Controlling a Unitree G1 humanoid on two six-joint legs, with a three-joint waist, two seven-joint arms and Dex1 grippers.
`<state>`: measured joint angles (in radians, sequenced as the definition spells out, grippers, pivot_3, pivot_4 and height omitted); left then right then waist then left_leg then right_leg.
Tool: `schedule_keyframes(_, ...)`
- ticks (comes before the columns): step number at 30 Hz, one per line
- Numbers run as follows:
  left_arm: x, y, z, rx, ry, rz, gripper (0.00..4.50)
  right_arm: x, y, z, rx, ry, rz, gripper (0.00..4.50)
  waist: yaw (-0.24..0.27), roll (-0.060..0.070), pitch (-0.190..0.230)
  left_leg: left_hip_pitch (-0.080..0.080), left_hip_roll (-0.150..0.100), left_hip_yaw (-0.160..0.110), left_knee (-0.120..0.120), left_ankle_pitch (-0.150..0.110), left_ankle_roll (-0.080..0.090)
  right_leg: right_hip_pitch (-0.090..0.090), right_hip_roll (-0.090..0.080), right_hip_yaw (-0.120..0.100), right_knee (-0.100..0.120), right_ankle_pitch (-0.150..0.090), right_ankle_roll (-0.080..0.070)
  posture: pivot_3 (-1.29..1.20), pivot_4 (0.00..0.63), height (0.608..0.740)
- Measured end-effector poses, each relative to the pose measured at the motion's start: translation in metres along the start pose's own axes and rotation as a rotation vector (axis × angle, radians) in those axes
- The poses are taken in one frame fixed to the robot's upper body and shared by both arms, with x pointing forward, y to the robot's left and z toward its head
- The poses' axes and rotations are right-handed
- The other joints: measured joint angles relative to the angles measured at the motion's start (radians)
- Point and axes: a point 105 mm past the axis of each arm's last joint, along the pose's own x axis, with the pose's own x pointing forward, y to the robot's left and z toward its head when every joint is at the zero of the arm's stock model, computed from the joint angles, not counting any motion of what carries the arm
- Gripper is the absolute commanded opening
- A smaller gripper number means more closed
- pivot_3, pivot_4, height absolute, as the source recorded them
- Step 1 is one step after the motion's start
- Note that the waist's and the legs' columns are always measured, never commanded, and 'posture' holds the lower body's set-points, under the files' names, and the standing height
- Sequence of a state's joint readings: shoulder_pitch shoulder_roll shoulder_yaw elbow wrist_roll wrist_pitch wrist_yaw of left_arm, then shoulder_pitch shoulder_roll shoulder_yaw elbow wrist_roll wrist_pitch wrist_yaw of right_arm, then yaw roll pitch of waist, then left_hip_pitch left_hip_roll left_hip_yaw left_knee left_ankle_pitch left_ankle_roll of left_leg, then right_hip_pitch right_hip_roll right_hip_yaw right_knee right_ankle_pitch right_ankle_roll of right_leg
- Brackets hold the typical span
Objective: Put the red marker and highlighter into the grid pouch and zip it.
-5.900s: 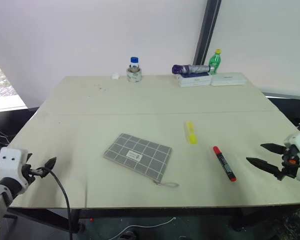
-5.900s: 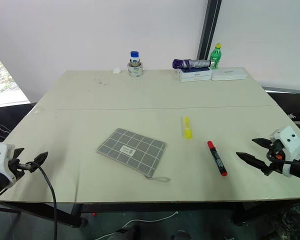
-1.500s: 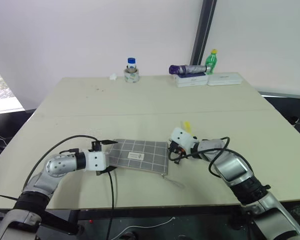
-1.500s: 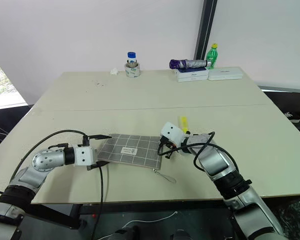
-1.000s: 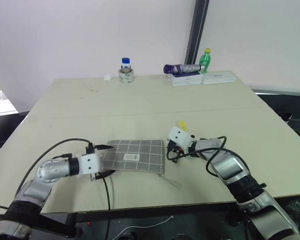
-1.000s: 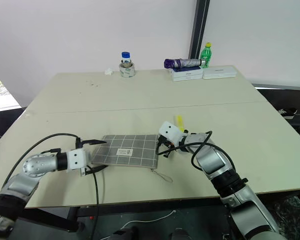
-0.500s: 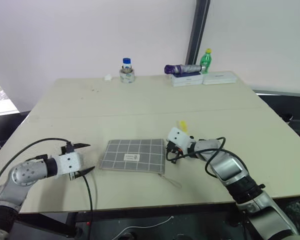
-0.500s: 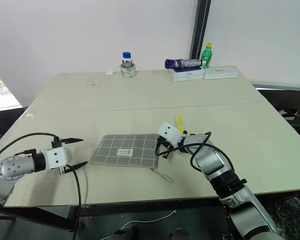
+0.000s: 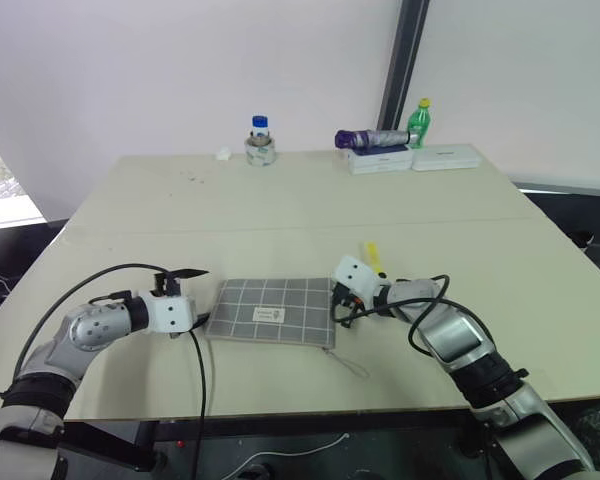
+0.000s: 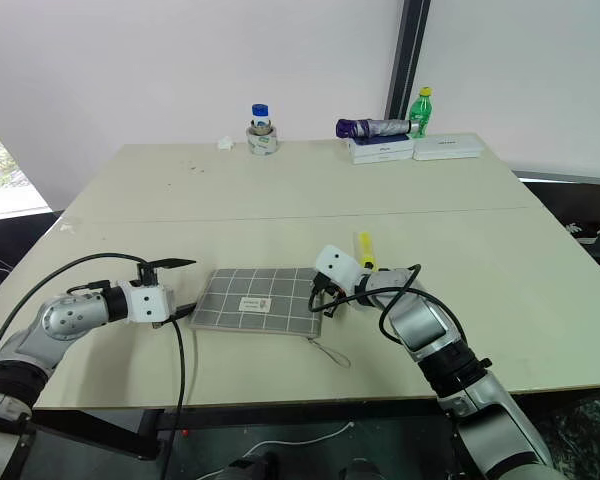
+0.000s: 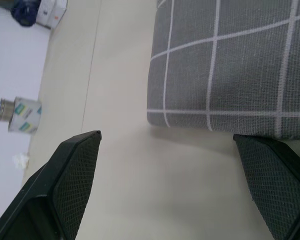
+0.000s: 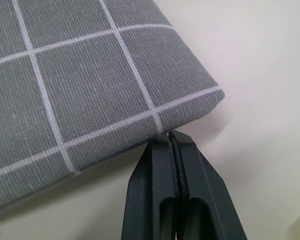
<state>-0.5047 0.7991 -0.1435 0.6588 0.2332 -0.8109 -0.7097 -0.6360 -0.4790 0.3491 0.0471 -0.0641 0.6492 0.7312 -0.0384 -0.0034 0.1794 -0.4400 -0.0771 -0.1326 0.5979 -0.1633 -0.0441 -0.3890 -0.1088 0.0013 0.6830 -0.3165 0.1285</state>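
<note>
Centre frame, the pouch point(image 9: 272, 314) is held off the counter point(image 9: 280, 200). Left gripper point(image 9: 183, 289) gapes beside it; right gripper point(image 12: 172, 150), clenched, holds its edge, half-hiding the highlighter point(image 9: 376, 256).

I saw bare table point(image 9: 280, 205) across the middle. The far edge was crowded by a jar point(image 9: 260, 140), a bottle point(image 9: 420, 122) and boxes point(image 9: 415, 158). My left gripper point(image 9: 185, 290) and right gripper point(image 9: 332, 310) flanked the grid pouch point(image 9: 270, 312); the highlighter point(image 9: 373, 256) lay just behind the right one.
</note>
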Motion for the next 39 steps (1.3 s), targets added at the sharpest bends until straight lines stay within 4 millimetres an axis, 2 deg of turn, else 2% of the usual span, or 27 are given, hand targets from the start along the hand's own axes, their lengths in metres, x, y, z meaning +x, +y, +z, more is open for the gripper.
schedule_keyframes(7, 0.005, -0.014, 0.02, -0.037, -0.102, -0.064, 4.5, 0.0, -0.003, -0.002, 0.0, 0.003, -0.022, 0.03, -0.004, 0.0, 0.0, 0.0, 0.0, 0.0, 0.0, 0.0, 0.0, 0.0, 0.0, 0.0, 0.0, 0.0, 0.0, 0.0, 0.15, 0.736)
schedule_keyframes(20, 0.01, -0.03, 0.049, -0.103, -0.188, -0.119, 4.5, 0.012, -0.009, 0.005, 0.006, -0.01, -0.038, 0.03, -0.006, 0.0, 0.0, 0.001, 0.001, 0.0, 0.0, 0.0, 0.0, 0.0, 0.0, 0.001, 0.0, 0.0, 0.0, 0.0, 0.15, 0.736)
schedule_keyframes(26, 0.011, -0.034, 0.055, -0.13, -0.197, -0.128, 4.5, 0.015, -0.007, 0.007, 0.005, -0.015, -0.035, 0.03, -0.006, 0.0, 0.0, 0.001, 0.001, 0.0, 0.0, 0.0, 0.0, 0.0, 0.0, 0.001, 0.0, 0.0, 0.0, 0.0, 0.15, 0.736)
schedule_keyframes(29, 0.011, -0.038, 0.057, -0.138, -0.206, -0.143, 3.69, 0.016, -0.007, 0.007, 0.005, -0.016, -0.034, 0.0, -0.006, 0.0, 0.0, 0.001, 0.001, 0.0, 0.0, 0.0, 0.0, 0.0, 0.001, 0.001, 0.0, 0.0, 0.0, 0.0, 0.15, 0.736)
schedule_keyframes(33, 0.01, -0.047, 0.058, -0.181, -0.217, -0.167, 1.66, 0.016, -0.006, 0.008, 0.005, -0.018, -0.035, 0.0, -0.006, 0.0, 0.0, 0.001, 0.001, 0.0, 0.0, 0.0, 0.0, 0.0, 0.001, 0.001, 0.0, 0.0, 0.0, 0.0, 0.15, 0.736)
schedule_keyframes(36, 0.009, -0.045, 0.057, -0.195, -0.211, -0.143, 0.08, 0.015, -0.008, 0.007, 0.008, -0.016, -0.042, 0.0, -0.006, 0.0, 0.0, 0.001, 0.001, 0.0, 0.0, 0.0, 0.0, 0.0, 0.001, 0.001, 0.0, 0.0, 0.0, 0.0, 0.15, 0.736)
schedule_keyframes(39, 0.007, -0.035, 0.049, -0.22, -0.173, -0.069, 0.03, 0.015, -0.009, 0.007, 0.009, -0.016, -0.047, 0.0, -0.006, 0.0, 0.0, 0.001, 0.001, 0.0, 0.0, 0.0, 0.0, 0.0, 0.001, 0.001, 0.0, 0.0, 0.0, 0.0, 0.15, 0.736)
